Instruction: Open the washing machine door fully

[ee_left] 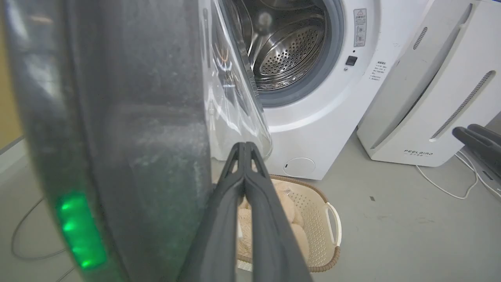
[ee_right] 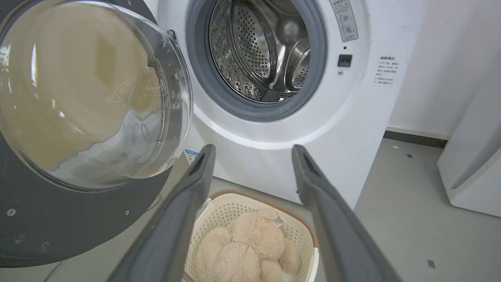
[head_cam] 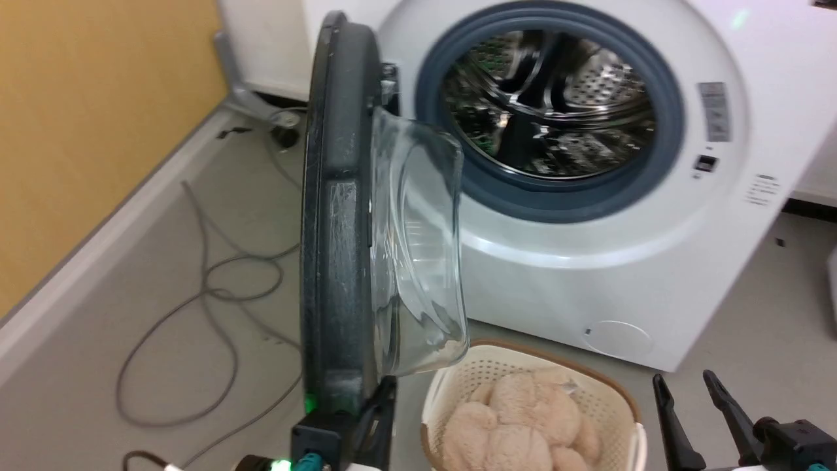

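Observation:
The washing machine (head_cam: 654,275) is a white front-loader with a grey gasket and steel drum (head_cam: 549,104). Its door (head_cam: 337,248) stands swung out edge-on to me, black rim to the left and clear glass bowl (head_cam: 418,255) bulging right. My left gripper (head_cam: 386,392) is shut and empty, its fingers (ee_left: 250,203) lying close along the door's (ee_left: 129,129) inner side below the bowl; contact is unclear. My right gripper (ee_right: 253,150) is open to the right of the basket, apart from the door (ee_right: 78,219), and sits low right in the head view (head_cam: 690,386).
A cream laundry basket (head_cam: 608,392) holding a beige plush toy (head_cam: 523,425) sits on the floor before the machine. Grey cables (head_cam: 203,307) loop on the left by the yellow wall. A white FEELBIRD appliance (ee_left: 430,86) stands to the machine's right.

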